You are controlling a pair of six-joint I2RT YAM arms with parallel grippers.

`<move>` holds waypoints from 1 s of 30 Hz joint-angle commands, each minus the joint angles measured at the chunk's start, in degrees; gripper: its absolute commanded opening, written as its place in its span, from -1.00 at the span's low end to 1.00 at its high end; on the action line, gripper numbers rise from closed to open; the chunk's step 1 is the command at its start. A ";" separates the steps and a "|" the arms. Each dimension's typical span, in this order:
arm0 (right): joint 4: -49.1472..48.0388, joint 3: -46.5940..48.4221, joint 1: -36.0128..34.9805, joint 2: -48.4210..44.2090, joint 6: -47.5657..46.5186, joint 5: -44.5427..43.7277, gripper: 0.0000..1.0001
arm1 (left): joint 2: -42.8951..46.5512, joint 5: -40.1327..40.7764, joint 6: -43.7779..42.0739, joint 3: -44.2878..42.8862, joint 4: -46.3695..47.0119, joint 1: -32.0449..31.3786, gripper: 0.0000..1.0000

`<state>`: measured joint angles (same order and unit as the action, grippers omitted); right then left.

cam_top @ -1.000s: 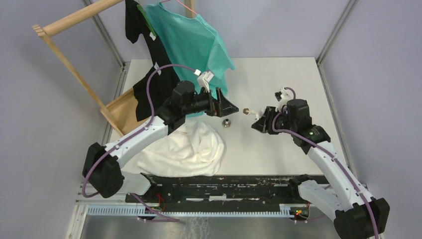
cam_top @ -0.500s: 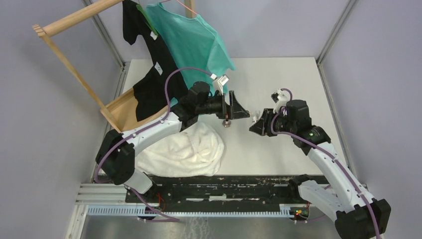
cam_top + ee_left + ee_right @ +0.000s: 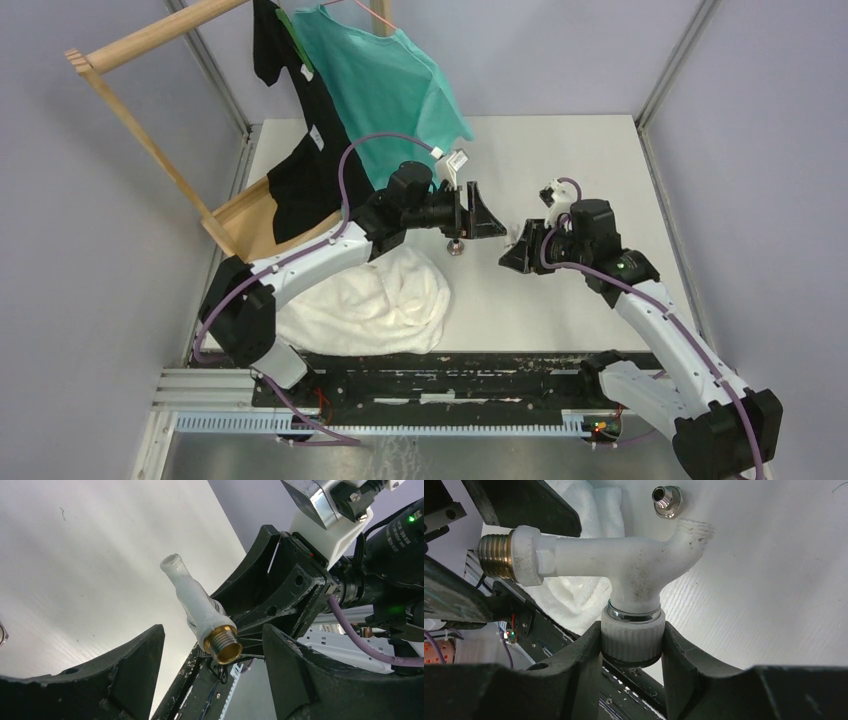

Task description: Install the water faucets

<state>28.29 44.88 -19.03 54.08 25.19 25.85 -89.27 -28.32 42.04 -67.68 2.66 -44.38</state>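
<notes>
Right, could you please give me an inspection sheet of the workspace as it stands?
Surface: white table, no spills seen.
Job's things: white faucet held by its knob, brass thread pointing at the left arm; silver fitting resting on the table.
Clutter: white towel; teal shirt and black shirt on a wooden rack.
Grippers: right gripper shut on the faucet; left gripper open around the thread, not touching.
Cables: purple cable on each arm, no snag seen.
Surroundings: grey walls; black beam, metal rails and wiring at the table's front.
</notes>
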 commanded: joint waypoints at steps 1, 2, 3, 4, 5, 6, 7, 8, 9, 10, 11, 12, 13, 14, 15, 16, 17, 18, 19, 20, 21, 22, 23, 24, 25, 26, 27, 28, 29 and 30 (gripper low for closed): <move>-2.45 1.82 -0.35 0.44 -1.41 1.69 -0.99 | -2.01 0.29 -1.95 -3.42 -0.64 -0.30 0.57; -2.28 1.98 -0.47 0.69 -1.46 1.78 -0.99 | -2.47 -0.06 -1.70 -3.69 -0.31 -0.42 0.59; -2.06 2.18 -0.52 0.97 -1.62 1.94 -0.99 | -3.00 -0.18 -1.50 -3.99 -0.07 -0.58 0.59; -1.91 2.36 -0.57 1.10 -1.83 2.13 -0.99 | -3.51 -0.24 -1.37 -4.42 -0.05 -0.79 0.59; -1.85 2.50 -0.58 1.14 -1.97 2.15 -0.99 | -3.99 -0.39 -1.42 -4.92 -0.21 -0.90 0.55; -1.84 2.63 -0.62 1.21 -2.11 2.25 -0.99 | -4.58 -0.49 -1.50 -5.32 -0.31 -1.06 0.44; -1.90 2.66 -0.63 1.34 -2.30 2.32 -0.99 | -5.02 -0.66 -1.52 -5.68 -0.54 -1.13 0.31; -1.90 2.71 -0.71 1.55 -2.52 2.45 -0.99 | -5.44 -0.73 -1.55 -6.00 -1.02 -1.13 0.10; -1.88 2.93 -0.74 1.99 -2.95 2.90 -0.99 | -5.57 -0.84 -1.54 -6.09 -1.22 -1.13 -0.16; -1.34 3.25 -0.73 2.59 -3.43 3.20 -0.99 | -5.55 -0.70 -1.41 -5.95 -1.25 -1.12 -0.37; -0.82 3.60 -0.76 3.11 -3.88 3.20 -0.99 | -5.36 -0.43 -1.36 -5.71 -1.25 -1.09 -0.62; -0.34 3.94 -0.68 3.52 -4.30 2.89 -0.99 | -5.05 -0.04 -1.60 -5.41 -1.29 -1.10 -0.86; 0.07 4.23 -0.70 3.83 -4.47 2.34 -0.99 | -4.70 0.47 -1.80 -5.10 -1.40 -1.07 -0.93; 0.43 4.43 -0.73 3.93 -4.41 2.07 -0.99 | -4.32 0.86 -2.14 -4.83 -1.49 -1.05 -0.94; 0.52 4.48 -0.68 4.00 -3.97 2.01 -0.99 | -3.82 1.04 -2.55 -4.46 -1.37 -0.98 -0.94; 0.26 4.52 -0.74 3.99 -3.47 2.43 -0.95 | -3.42 1.05 -2.84 -3.74 -0.93 -0.90 -0.94; 0.04 4.61 -0.70 3.96 -3.07 3.01 -0.82 | -2.91 0.88 -2.88 -2.88 -0.07 -0.77 -0.94; -0.43 4.63 -0.72 3.77 -2.53 3.55 -0.65 | -2.38 0.31 -2.74 -1.77 1.03 -0.45 -0.94; -0.77 4.53 -0.72 3.41 -2.24 3.94 -0.43 | -1.87 -0.35 -2.41 -0.78 2.25 -0.07 -0.94; -0.78 4.50 -0.70 3.07 -2.36 4.12 -0.18 | -1.20 -0.99 -2.25 0.17 3.09 0.43 -0.94; -0.55 4.61 -0.70 2.52 -2.84 3.93 0.11 | -0.41 -1.33 -2.38 0.89 3.29 1.27 -0.94; 0.12 4.93 -0.70 2.09 -3.30 3.50 0.35 | 0.60 -1.57 -2.77 1.61 3.32 2.00 -0.94; 1.07 5.75 -0.73 1.75 -3.74 2.98 0.53 | 1.82 -1.75 -3.42 2.45 3.32 2.74 -0.94; 1.96 6.43 -0.75 1.43 -4.16 2.69 0.65 | 3.09 -2.06 -4.21 3.09 3.24 3.61 -0.94; 2.46 7.08 -0.72 1.15 -4.26 3.28 0.71 | 4.34 -2.68 -5.05 3.76 3.23 4.36 -0.94; 2.39 7.39 -0.70 0.56 -3.95 3.45 0.72 | 5.56 -3.68 -5.95 4.23 3.17 5.03 -0.94; 1.33 7.18 -0.72 -0.12 -3.06 4.44 0.72 | 6.75 -4.93 -7.02 4.52 2.70 5.70 -0.94; -0.23 6.91 -0.73 -1.11 -2.14 5.72 0.73 | 7.89 -6.31 -9.07 4.46 1.34 6.43 -0.94; -2.11 6.45 -0.70 -2.20 -0.96 7.12 0.74 | 8.99 -7.70 -10.52 4.45 0.05 7.17 -0.94; -4.50 5.86 -0.73 -3.31 0.99 8.53 0.76 | 10.87 -8.77 -11.66 4.86 -0.49 7.72 -0.94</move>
<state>30.30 49.01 -19.51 54.87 22.65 29.28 -85.95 -30.89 37.82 -62.65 1.54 -38.76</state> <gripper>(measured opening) 0.867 0.353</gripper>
